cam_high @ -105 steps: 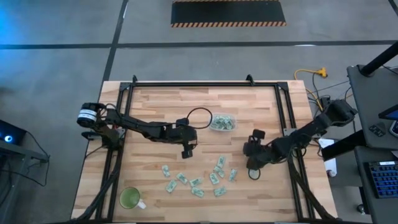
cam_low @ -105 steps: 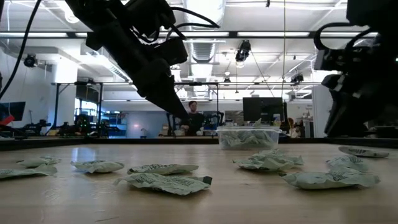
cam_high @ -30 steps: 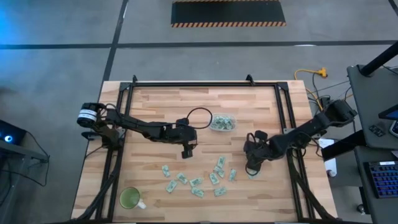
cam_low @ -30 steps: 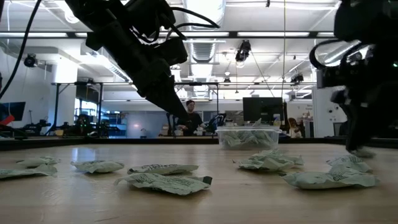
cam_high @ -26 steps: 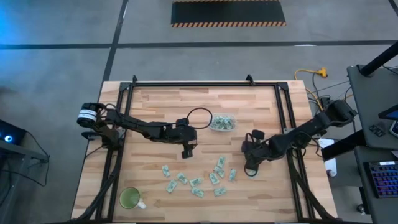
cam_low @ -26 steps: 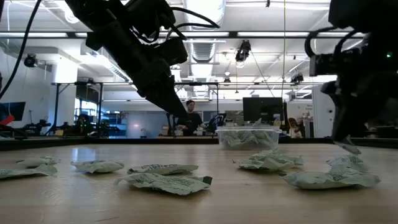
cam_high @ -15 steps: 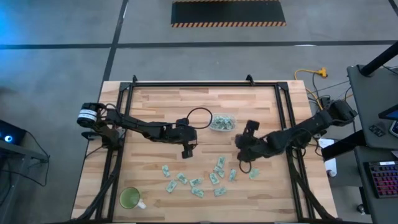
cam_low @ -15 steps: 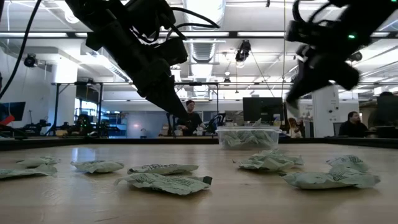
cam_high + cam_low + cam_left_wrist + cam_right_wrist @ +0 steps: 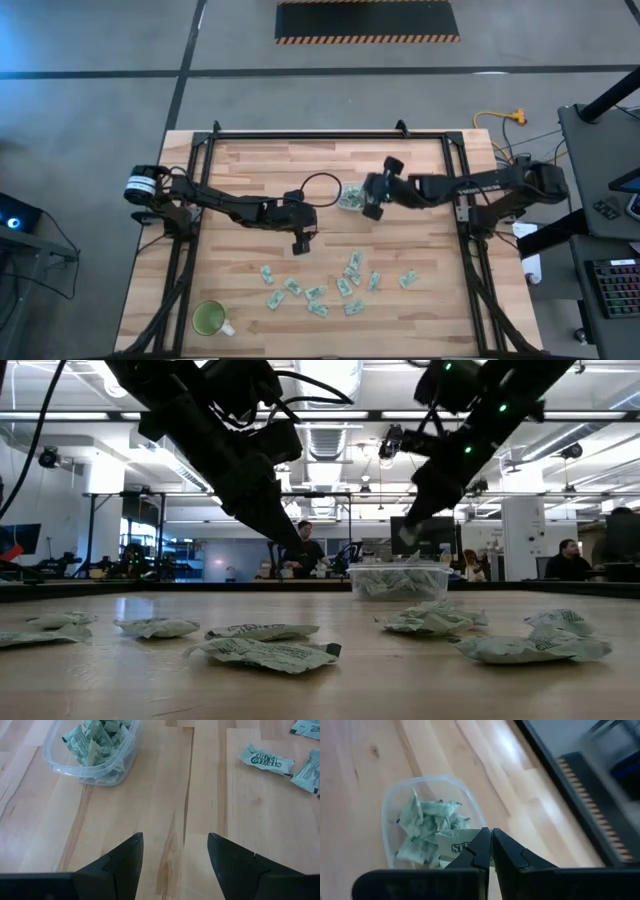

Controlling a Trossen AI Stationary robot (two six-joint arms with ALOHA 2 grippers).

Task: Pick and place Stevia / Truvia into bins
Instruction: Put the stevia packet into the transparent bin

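The clear tub stands on the table's far middle with several crumpled green-and-white sachets in it; it also shows as the tub, the tub and the tub. My right gripper hangs just over the tub's right side, shut on one sachet. More sachets lie loose on the near middle of the table, and one sachet lies apart to their right. My left gripper waits open, above the table and left of the tub; its fingers touch nothing. My right gripper pinches one sachet between its two fingertips, which come slanting down from the table's right. The sachet's printed face sticks out to one side of the tips. It is lifted clear, showing as a pale sachet above the tub.
A green cup with a handle stands at the near left corner. A black cable loop lies left of the tub. Black frame rails run along the table's sides. Bare wood lies between the tub and the loose sachets. People sit in the room behind.
My right gripper has risen from the table's near right with a sachet in its shut fingers. It has swung toward the far left and now hangs over the tub. One sachet has stayed on the table where it picked. The left arm has kept still.
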